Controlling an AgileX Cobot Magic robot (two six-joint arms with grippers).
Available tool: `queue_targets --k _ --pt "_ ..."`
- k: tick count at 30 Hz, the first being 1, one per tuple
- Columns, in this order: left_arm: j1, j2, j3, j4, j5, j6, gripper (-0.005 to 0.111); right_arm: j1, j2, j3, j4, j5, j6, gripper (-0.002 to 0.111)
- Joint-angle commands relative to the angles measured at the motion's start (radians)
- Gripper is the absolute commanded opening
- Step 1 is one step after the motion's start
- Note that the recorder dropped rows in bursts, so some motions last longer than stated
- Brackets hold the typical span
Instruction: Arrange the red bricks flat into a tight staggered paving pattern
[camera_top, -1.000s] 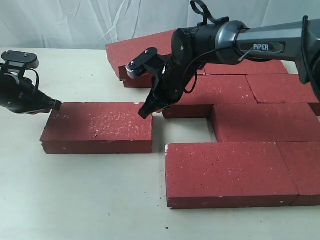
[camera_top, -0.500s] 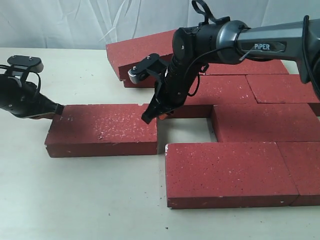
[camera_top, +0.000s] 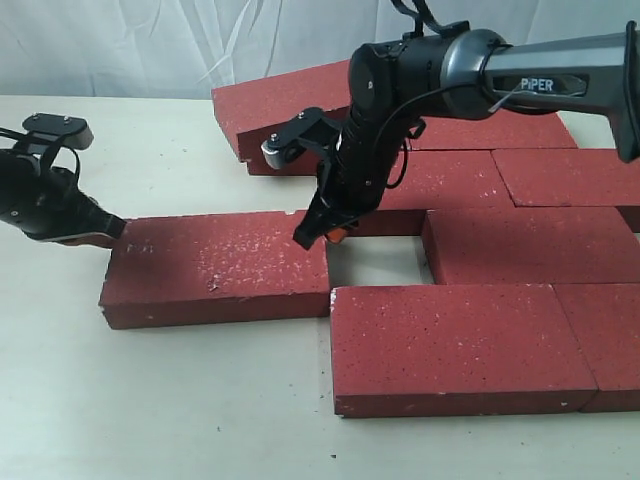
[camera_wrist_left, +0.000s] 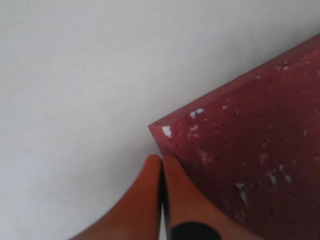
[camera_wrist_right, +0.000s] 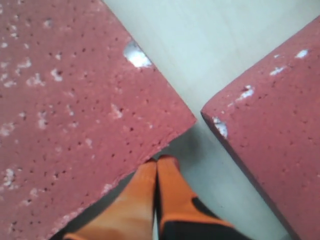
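Note:
A loose red brick (camera_top: 215, 268) lies flat on the table, left of the paved group of red bricks (camera_top: 460, 340). My left gripper (camera_top: 116, 230) is shut with nothing in it; its orange tips press the brick's far left corner (camera_wrist_left: 165, 132). My right gripper (camera_top: 312, 235) is shut and empty too, and its tips (camera_wrist_right: 157, 162) rest against the loose brick's far right edge (camera_wrist_right: 150, 145). The corner of a neighbouring brick (camera_wrist_right: 270, 130) lies just across a narrow gap. The loose brick's right end nearly meets the front brick of the paving.
Several bricks lie fitted in rows at the right (camera_top: 520, 245), with an open pocket of table (camera_top: 375, 262) between them beside my right gripper. Another brick (camera_top: 285, 100) rests tilted at the back. A white curtain (camera_top: 150, 45) closes the far side.
The loose brick has slid to the right, toward the paved group, with both shut grippers moving along at its far corners. The gap at its right end has narrowed.

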Motion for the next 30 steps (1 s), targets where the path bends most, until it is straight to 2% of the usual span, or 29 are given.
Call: queue_targets --k 1,8,13,22,30 --pt "-0.003 -0.007 -0.003 -0.004 0.030 -0.001 0.000 -0.001 -0.016 -0.007 0.006 -0.001 -0.001 -0.001" --pt "-0.003 -0.007 -0.003 -0.004 0.026 -0.001 0.000 -0.001 -0.004 -0.007 0.001 -0.003 -0.001 -0.001" --pt "-0.003 -0.007 -0.003 -0.002 -0.044 -0.001 0.000 -0.003 0.001 -0.007 -0.023 -0.013 -0.001 -0.001" --pt "-0.003 -0.007 -0.003 0.001 -0.076 -0.001 0.000 -0.003 0.001 -0.007 -0.090 0.052 -0.001 -0.001" --pt "-0.003 -0.007 -0.003 -0.025 -0.060 -0.001 0.000 -0.003 0.001 -0.007 -0.023 0.055 0.005 -0.001"
